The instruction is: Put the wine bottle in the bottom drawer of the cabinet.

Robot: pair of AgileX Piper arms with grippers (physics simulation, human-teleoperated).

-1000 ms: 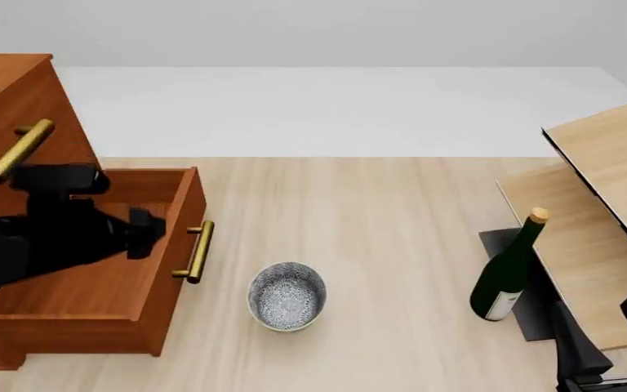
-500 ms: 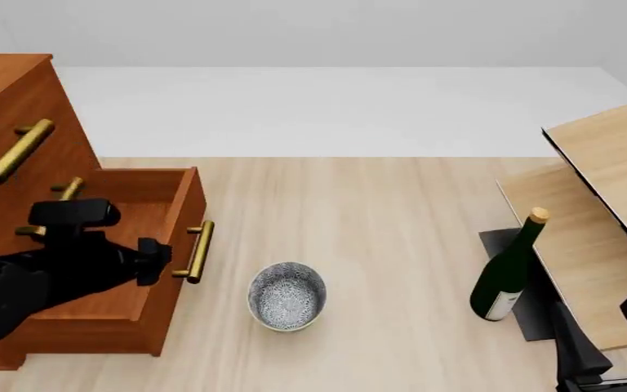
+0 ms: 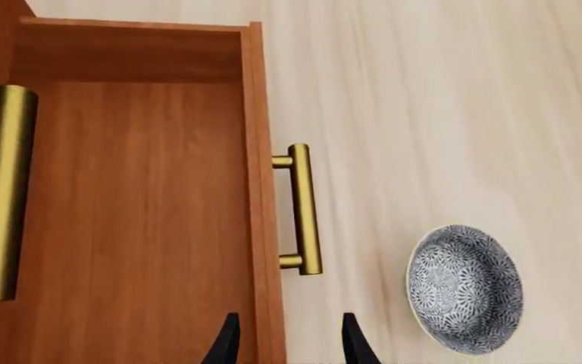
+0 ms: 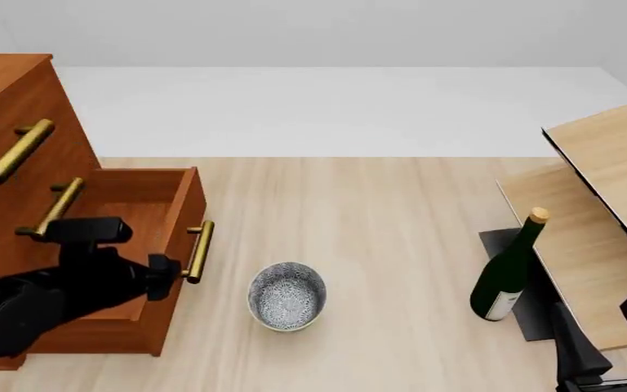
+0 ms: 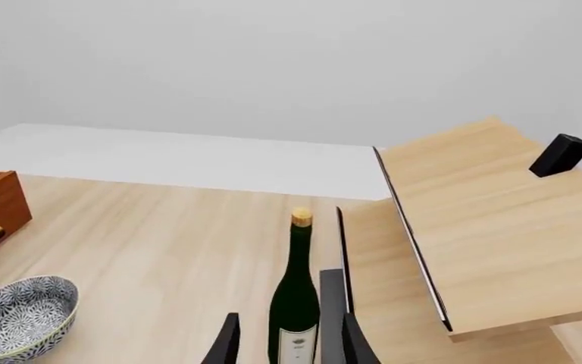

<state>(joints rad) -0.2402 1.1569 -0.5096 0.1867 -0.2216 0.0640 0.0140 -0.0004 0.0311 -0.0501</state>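
the left gripper (image 3: 283,343) is seen with its fingers parted and nothing held between them, straddling the front wall of the bottom drawer (image 4: 128,214), which is pulled out of the cabinet (image 4: 9,106). just ahead of the fingertips lies the drawer's brass handle (image 3: 305,208), apart from them. a patterned bowl (image 4: 287,296) is set on the table (image 4: 379,212) beside that gripper, away from the cabinet.

the right gripper (image 5: 285,341) is likewise held open and empty. the wine bottle (image 5: 294,297) is stood upright directly ahead of it, framed between the fingertips; contact cannot be told. pale wood panels (image 5: 493,227) are seen just beyond and beside the bottle.
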